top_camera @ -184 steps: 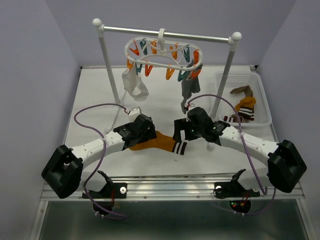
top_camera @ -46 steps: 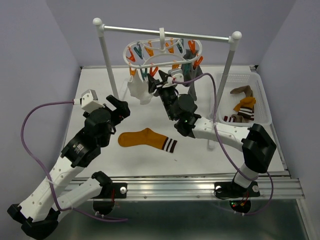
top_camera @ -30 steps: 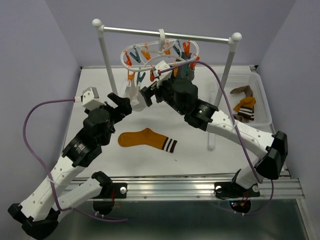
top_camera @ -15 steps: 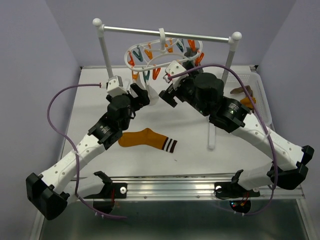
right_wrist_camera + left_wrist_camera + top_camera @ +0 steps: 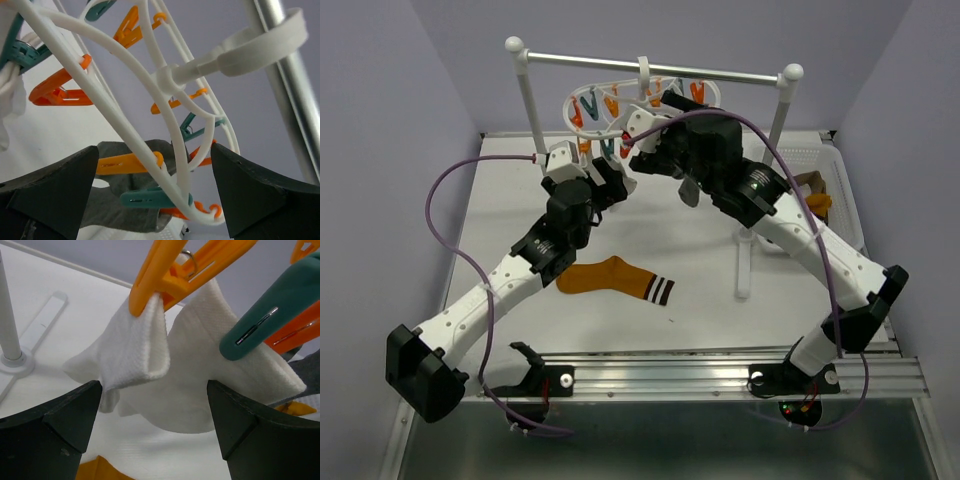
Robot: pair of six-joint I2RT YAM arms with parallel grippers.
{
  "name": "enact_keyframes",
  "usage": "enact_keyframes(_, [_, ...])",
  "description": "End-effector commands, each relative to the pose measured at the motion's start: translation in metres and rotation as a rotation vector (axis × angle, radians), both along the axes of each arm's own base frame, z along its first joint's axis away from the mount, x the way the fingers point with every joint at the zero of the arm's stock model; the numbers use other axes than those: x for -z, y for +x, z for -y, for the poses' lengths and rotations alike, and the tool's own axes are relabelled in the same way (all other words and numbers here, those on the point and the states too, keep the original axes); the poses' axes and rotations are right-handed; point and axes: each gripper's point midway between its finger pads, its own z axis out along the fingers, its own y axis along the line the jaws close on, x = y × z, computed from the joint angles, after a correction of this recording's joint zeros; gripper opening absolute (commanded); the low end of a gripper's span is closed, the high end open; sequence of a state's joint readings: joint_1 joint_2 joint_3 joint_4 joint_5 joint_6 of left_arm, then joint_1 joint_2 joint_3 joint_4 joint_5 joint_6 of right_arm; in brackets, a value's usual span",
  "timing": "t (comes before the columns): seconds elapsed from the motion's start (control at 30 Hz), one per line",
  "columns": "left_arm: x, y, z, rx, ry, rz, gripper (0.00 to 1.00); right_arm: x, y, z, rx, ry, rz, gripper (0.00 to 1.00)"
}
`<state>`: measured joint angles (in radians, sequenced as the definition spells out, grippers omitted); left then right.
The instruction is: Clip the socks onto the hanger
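Observation:
The white oval hanger (image 5: 642, 97) hangs by its hook (image 5: 239, 49) from the rail, with orange and teal clips around it. In the left wrist view, white socks (image 5: 195, 375) hang from an orange clip (image 5: 167, 275) and a teal clip (image 5: 272, 315). My left gripper (image 5: 155, 415) is open just in front of them, touching nothing. My right gripper (image 5: 155, 195) is open at the front of the hanger, its ring (image 5: 150, 120) running between the spread fingers. A grey sock (image 5: 125, 205) hangs clipped there. A mustard-orange sock (image 5: 615, 278) lies flat on the table.
The metal rail stand (image 5: 650, 65) with two white posts holds the hanger; its right post foot (image 5: 744, 270) stands mid-table. A white perforated basket (image 5: 840, 200) at the right holds more socks. Both arms (image 5: 520, 270) reach in toward the hanger.
Both grippers have closed in on the hanger: the left rose up to the white socks, the right swung up to the front of the ring. The hanger has rocked. The mustard sock has shifted a little to the left.

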<state>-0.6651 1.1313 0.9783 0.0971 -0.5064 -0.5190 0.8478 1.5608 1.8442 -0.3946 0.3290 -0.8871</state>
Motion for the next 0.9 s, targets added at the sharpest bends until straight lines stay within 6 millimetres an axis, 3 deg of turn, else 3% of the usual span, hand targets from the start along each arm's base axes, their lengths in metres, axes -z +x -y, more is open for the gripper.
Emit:
enact_keyframes(0.0, [-0.039,0.013,-0.012,-0.075,-0.004,0.097,0.99,-0.025,0.020,-0.002,-0.026,-0.027,0.076,0.97])
enact_keyframes(0.1, [-0.040,0.021,-0.019,-0.096,0.005,0.089,0.99,-0.020,0.037,-0.006,-0.025,-0.039,0.077,0.73])
enact_keyframes(0.13, [-0.041,0.025,-0.022,-0.109,0.002,0.085,0.99,-0.018,0.039,-0.009,-0.032,-0.040,0.078,0.60])
enact_keyframes(0.27, [-0.042,0.032,-0.035,-0.137,0.001,0.079,0.99,-0.016,0.047,-0.014,-0.038,-0.038,0.082,0.41])
enact_keyframes(0.47, [-0.051,0.033,-0.053,-0.182,0.019,0.100,0.99,-0.018,0.047,-0.013,-0.037,-0.046,0.092,0.35])
enact_keyframes(0.67, [-0.058,0.022,-0.054,-0.141,0.024,0.103,0.99,-0.014,0.047,-0.010,-0.026,-0.063,0.088,0.32])
enact_keyframes(0.73, [-0.066,0.010,-0.040,-0.020,0.014,0.126,0.99,-0.017,0.046,-0.009,-0.027,-0.058,0.083,0.32])
enact_keyframes(0.77, [-0.060,0.004,-0.032,0.057,0.086,0.135,0.99,-0.016,0.046,-0.010,-0.029,-0.056,0.080,0.32])
enact_keyframes(0.8, [-0.062,-0.009,-0.006,0.239,0.108,0.167,0.99,-0.018,0.045,-0.009,-0.026,-0.057,0.081,0.32])
enact_keyframes(0.87, [-0.065,-0.032,0.007,0.387,0.187,0.229,0.99,-0.017,0.046,-0.009,-0.025,-0.055,0.077,0.32])
